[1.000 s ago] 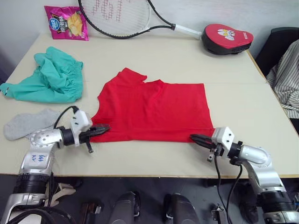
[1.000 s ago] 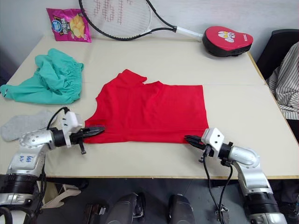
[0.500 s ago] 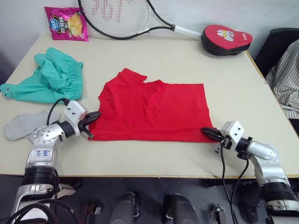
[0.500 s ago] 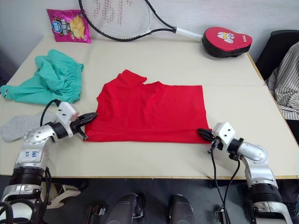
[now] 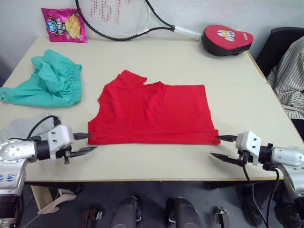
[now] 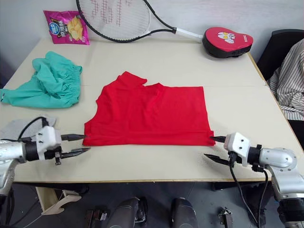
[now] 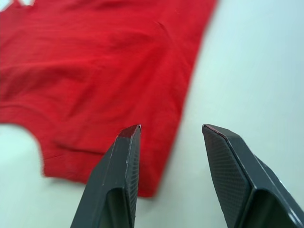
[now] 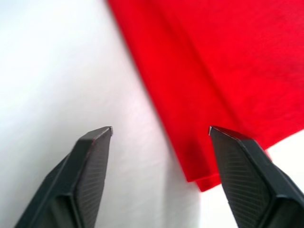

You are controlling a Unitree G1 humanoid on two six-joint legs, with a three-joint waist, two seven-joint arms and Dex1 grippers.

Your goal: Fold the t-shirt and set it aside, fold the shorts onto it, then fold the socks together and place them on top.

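T-shirt [image 5: 154,113] lying flat, folded, at centre of worktop [image 5: 190,61]. Left pincer [image 5: 85,142] half open, empty, just off near left corner of the cloth. Right pincer [image 5: 222,147] spread wide, empty, just off near right corner. Shorts [image 5: 50,80] bunched at far left; socks [image 5: 19,127] nearer, beside left arm. Racket [image 5: 128,19], crisp packet [image 5: 63,24], red padded case [image 5: 225,39] along far edge.

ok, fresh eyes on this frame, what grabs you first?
The red t-shirt, folded flat mid-table, with an open tool at each near corner: left tool and right tool, neither touching it. Next, the teal shorts bunched at the far left, and the racket and red case along the back edge.
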